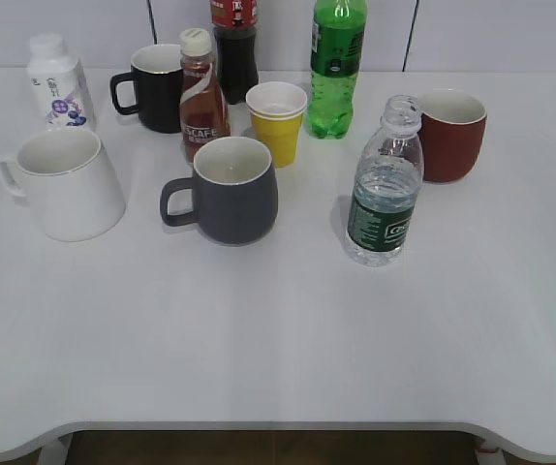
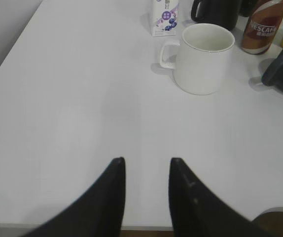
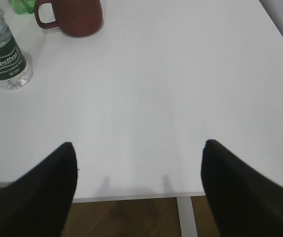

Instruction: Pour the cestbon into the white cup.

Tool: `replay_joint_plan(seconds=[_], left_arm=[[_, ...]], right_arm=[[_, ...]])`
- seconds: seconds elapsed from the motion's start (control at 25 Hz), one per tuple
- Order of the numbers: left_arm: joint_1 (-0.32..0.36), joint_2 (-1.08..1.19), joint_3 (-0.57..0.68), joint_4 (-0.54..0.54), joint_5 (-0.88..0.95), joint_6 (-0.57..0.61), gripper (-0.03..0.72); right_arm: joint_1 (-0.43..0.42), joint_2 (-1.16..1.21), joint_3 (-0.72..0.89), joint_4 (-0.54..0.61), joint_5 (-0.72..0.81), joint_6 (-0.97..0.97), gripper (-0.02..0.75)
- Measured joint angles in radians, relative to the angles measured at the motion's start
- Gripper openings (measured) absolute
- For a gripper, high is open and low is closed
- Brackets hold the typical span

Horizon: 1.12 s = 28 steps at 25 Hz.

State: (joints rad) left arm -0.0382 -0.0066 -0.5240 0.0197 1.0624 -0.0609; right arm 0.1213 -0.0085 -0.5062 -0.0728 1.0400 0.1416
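Note:
The cestbon bottle point(image 1: 385, 189) stands upright and uncapped at the table's centre right, clear with a dark green label. It also shows at the upper left of the right wrist view point(image 3: 3, 59). The white cup point(image 1: 65, 182) stands upright at the left, handle to the left, and shows in the left wrist view point(image 2: 203, 58). My left gripper point(image 2: 147, 160) is open and empty near the table's front edge, well short of the white cup. My right gripper point(image 3: 139, 145) is wide open and empty at the front edge, far from the bottle. Neither gripper shows in the exterior view.
A dark grey mug point(image 1: 228, 189) stands in the middle, with a brown coffee bottle point(image 1: 202, 95), a yellow paper cup point(image 1: 278, 121), a black mug point(image 1: 154, 87), a green soda bottle point(image 1: 336, 68) and a white carton point(image 1: 57, 81) behind. A red-brown mug point(image 1: 450, 134) stands behind the cestbon.

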Motion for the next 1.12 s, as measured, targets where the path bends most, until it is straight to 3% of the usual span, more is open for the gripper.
replay_joint_plan(seconds=[0.84,1.12], left_arm=[[0.000,0.001,-0.013,-0.035,-0.028,0.000,0.231],[0.000,0.122,0.027,-0.110,-0.648,0.000,0.237]], right_arm=[[0.000,0.000,0.000,0.000,0.000,0.000,0.587],[0.000,0.000,0.000,0.001,0.000,0.000,0.587]])
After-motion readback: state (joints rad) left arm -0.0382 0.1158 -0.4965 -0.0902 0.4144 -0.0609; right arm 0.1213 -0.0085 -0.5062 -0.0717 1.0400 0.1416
